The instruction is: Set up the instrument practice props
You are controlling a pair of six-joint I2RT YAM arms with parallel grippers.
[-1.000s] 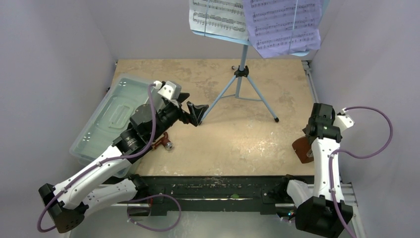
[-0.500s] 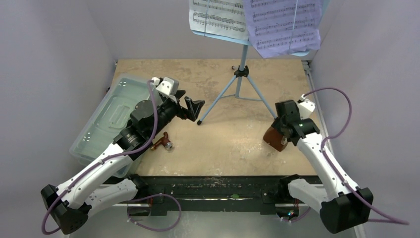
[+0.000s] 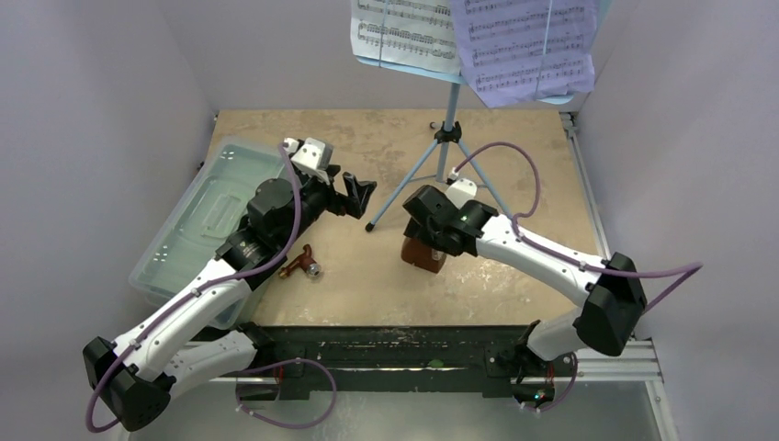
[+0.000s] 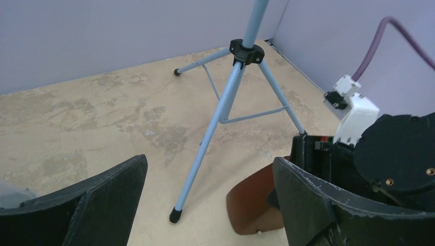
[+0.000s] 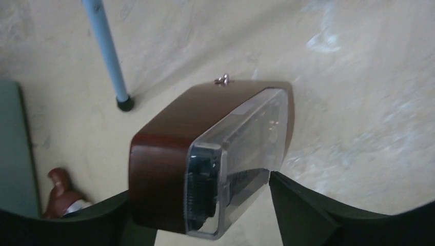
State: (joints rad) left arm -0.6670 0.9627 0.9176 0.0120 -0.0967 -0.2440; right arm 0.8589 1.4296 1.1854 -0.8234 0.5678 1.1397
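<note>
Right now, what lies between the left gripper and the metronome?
The music stand's near leg, foot down; top view shows it between left gripper and metronome.

A large clear plastic lidded box (image 3: 197, 219) is lying at an angle along the left side of a beige, stone-patterned tabletop (image 3: 524, 156). A small reddish-brown object with a silvery metal end (image 3: 303, 265) is resting on the tabletop near the box's right side. Plain pale-lilac walls (image 3: 92, 101) are enclosing the table, and a black rail (image 3: 395, 336) is running along its near edge.
</note>
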